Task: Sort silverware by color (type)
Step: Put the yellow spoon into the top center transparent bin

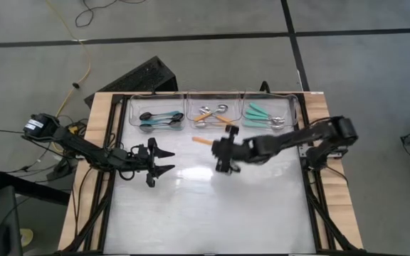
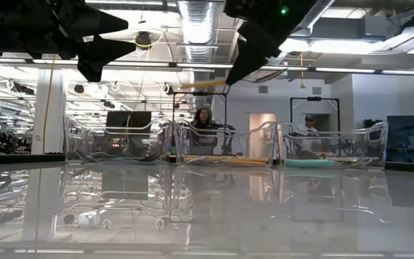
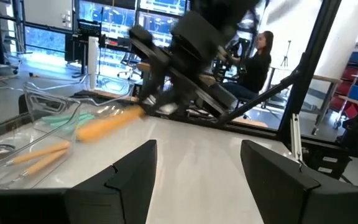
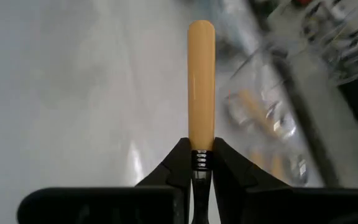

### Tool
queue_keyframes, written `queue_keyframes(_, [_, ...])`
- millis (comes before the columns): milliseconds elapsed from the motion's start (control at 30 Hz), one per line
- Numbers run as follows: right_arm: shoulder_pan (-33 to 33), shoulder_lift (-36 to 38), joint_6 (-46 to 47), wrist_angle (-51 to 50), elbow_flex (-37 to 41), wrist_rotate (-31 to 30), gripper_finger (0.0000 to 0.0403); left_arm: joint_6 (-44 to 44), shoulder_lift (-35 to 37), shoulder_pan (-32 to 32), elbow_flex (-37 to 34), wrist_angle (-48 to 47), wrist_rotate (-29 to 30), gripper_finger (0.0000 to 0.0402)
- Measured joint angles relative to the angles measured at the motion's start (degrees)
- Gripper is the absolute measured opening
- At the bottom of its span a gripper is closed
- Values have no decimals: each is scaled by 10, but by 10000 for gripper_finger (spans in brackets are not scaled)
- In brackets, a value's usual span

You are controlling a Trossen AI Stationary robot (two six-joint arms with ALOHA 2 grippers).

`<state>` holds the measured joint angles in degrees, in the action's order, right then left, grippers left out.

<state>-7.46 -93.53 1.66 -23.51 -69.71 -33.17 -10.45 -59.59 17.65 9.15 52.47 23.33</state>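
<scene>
Nearing the end: the right hand (image 1: 223, 144) is carrying one orange-handled spoon (image 1: 202, 141), clamped on its neck, near the middle bin (image 1: 214, 96). The left hand (image 1: 164, 161) is waiting, fingers apart, over the bare table (image 1: 212, 213).

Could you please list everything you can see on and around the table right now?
Clear bins: three, transparent, in a row along the table's far edge.
Blue-handled spoons: several, black bowls, in the left bin.
Orange-handled spoons: several, silver bowls, in the middle bin.
Teal-handled spoons: several, silver bowls, in the right bin.
Held orange-handled spoon: one, handle pointing out past the jaws, in front of the middle bin.
Table: one, pale glossy top, wooden border.
People: two seated, in the room behind.
Left gripper: dark, jaws open, empty, over the table's left part.
Right gripper: dark, jaws shut on the spoon's neck, near the table's middle.
</scene>
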Motion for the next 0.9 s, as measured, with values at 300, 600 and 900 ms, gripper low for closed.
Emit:
queue_keyframes(300, [202, 45, -183, 185, 62, 180, 63, 8, 0, 0, 0, -3, 26, 218])
queue_keyframes(600, [366, -3, -223, 222, 61, 348, 63, 10, 0, 0, 0, -25, 30, 218])
queue_keyframes(900, [391, -80, -239, 231, 61, 408, 76, 10, 0, 0, 0, -26, 29, 218])
